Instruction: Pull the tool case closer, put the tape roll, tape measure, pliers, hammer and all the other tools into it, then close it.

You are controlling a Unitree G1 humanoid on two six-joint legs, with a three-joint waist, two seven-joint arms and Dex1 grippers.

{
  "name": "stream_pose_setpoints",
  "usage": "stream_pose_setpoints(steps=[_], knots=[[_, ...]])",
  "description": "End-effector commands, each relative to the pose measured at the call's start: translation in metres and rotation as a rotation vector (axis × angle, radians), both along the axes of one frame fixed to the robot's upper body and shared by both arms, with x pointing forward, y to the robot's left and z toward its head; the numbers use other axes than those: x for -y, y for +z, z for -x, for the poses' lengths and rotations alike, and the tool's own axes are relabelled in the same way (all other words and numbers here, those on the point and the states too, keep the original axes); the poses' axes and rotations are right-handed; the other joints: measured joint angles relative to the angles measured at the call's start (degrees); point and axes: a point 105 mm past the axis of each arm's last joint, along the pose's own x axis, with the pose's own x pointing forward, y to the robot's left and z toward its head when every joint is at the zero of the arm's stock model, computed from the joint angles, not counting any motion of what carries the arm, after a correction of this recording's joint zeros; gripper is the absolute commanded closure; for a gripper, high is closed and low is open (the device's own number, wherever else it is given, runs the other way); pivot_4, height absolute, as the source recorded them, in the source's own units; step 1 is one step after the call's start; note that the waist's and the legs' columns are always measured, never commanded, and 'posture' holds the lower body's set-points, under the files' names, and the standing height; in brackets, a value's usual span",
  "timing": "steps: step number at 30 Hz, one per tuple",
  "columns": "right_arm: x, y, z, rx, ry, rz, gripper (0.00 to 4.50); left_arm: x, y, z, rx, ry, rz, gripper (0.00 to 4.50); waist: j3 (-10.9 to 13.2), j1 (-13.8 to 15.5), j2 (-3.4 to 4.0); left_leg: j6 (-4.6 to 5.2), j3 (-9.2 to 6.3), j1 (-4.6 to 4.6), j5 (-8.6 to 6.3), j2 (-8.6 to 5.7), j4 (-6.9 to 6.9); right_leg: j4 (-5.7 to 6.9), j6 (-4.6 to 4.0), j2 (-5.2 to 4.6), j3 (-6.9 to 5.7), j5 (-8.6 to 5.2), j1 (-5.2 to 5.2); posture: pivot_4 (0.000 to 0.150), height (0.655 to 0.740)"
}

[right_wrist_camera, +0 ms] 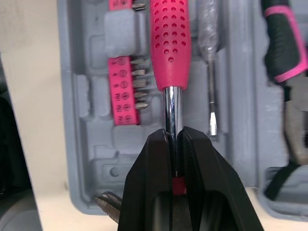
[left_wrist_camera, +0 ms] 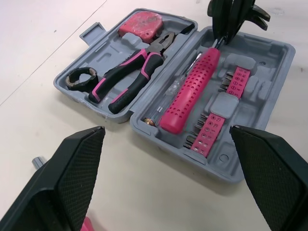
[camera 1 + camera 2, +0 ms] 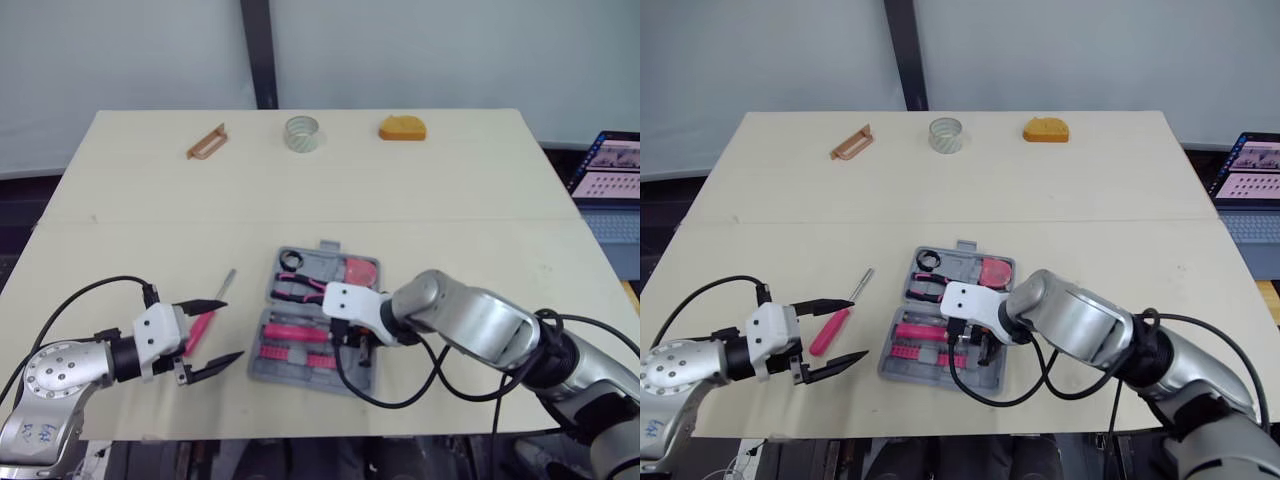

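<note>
Surface: you are working on a pale wooden table set before a light wall, with a laptop off its right edge.
Hammer: your hammer lies in the near half of the open tool case. Its long axis runs left to right, pink handle toward the left.
Right gripper: your right gripper is clamped on the hammer's chrome shaft.
Left gripper: your left gripper is spread wide above a pink screwdriver on the table, left of the case.
Case contents: the far half holds pliers, a tape measure and a black tape roll. The near half holds bit strips.
Far edge: a clear glass cup sits there.

Table bears tool case (open), screwdriver, clear glass cup, orange object.
</note>
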Motion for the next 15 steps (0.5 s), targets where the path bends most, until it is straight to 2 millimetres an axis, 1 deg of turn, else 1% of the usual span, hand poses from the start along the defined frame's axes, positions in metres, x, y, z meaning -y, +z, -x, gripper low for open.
stream_pose_setpoints(steps=[1,15], knots=[[-0.0071,0.0055,-0.0007,0.036,0.022,-0.009,4.47,-0.0007,0.0016,0.0002,0.001,-0.007,-0.01,0.0,0.0,0.0,0.0,0.0,0.0,0.0,0.0,0.0,0.0,0.0,0.0,0.0,0.0,0.0,0.0,0.15,0.74],[-0.0145,-0.0004,0.0024,0.022,0.052,-0.005,4.47,-0.0015,0.0015,0.0018,-0.003,0.001,-0.015,0.0,0.0,0.0,0.0,0.0,0.01,0.0,0.0,0.0,0.0,0.01,0.0,0.01,0.01,0.0,-0.01,0.15,0.74]])
